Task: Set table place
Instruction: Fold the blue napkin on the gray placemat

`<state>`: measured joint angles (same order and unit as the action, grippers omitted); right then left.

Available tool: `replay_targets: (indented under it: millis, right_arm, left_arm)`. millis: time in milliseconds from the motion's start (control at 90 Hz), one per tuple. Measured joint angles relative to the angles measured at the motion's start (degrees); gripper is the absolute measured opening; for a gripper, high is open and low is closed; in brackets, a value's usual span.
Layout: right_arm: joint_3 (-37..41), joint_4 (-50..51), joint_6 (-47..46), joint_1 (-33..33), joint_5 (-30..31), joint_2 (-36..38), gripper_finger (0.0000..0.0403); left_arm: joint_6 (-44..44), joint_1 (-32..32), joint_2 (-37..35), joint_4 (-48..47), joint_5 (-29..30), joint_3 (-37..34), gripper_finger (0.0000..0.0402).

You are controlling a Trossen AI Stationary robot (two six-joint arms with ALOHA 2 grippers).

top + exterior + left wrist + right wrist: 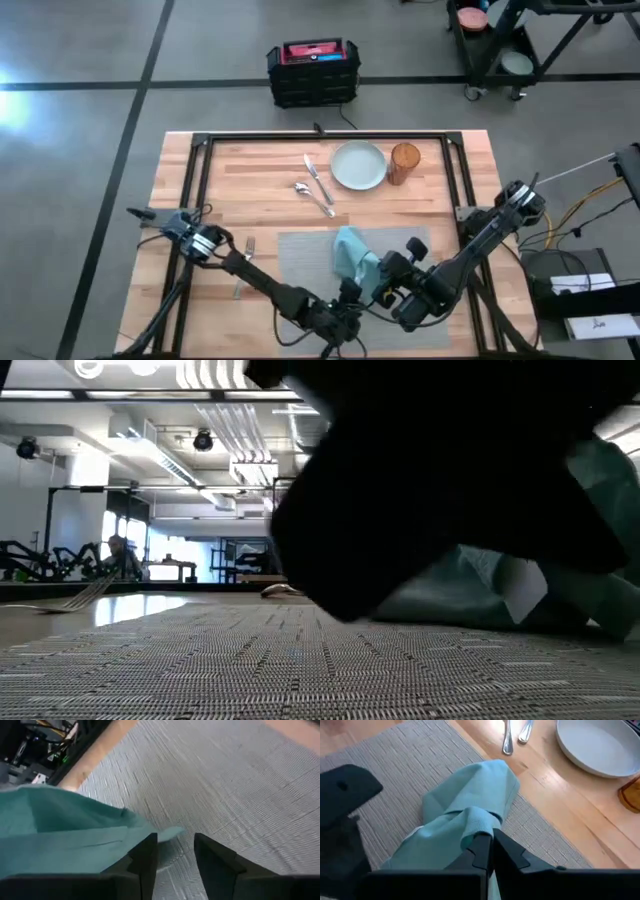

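No writing, label, brand or number can be read anywhere here. The black crate (313,73) on the floor carries red packaging on top with some marking, but it is too small to make out. A white sheet (598,325) beside the table's right edge shows a faint scrawl that cannot be read either.

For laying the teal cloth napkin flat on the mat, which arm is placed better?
Probably the right: the right gripper is shut on the teal cloth napkin over the grey woven placemat. The left gripper is open beside it, holding nothing.
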<state>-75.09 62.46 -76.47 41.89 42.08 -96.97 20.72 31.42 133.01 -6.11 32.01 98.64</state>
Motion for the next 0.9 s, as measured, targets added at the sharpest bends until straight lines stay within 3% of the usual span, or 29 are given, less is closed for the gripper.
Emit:
replay_targets:
  millis: [411,567,900]
  right_arm:
    - [0.09,-0.48,0.63,0.00,0.59,0.00,0.0000]
    - [0.09,-0.85,0.63,-0.02,0.72,0.00,0.0000]
    - [0.11,-1.93,2.13,-0.02,0.74,0.00,0.0000]
  left_arm:
    - [12.91,-2.13,2.45,5.65,1.07,0.14,0.0113]
    - [13.38,-2.49,2.49,10.45,1.00,0.14,0.0113]
    - [13.36,-3.54,3.12,8.50,-0.99,0.14,0.0113]
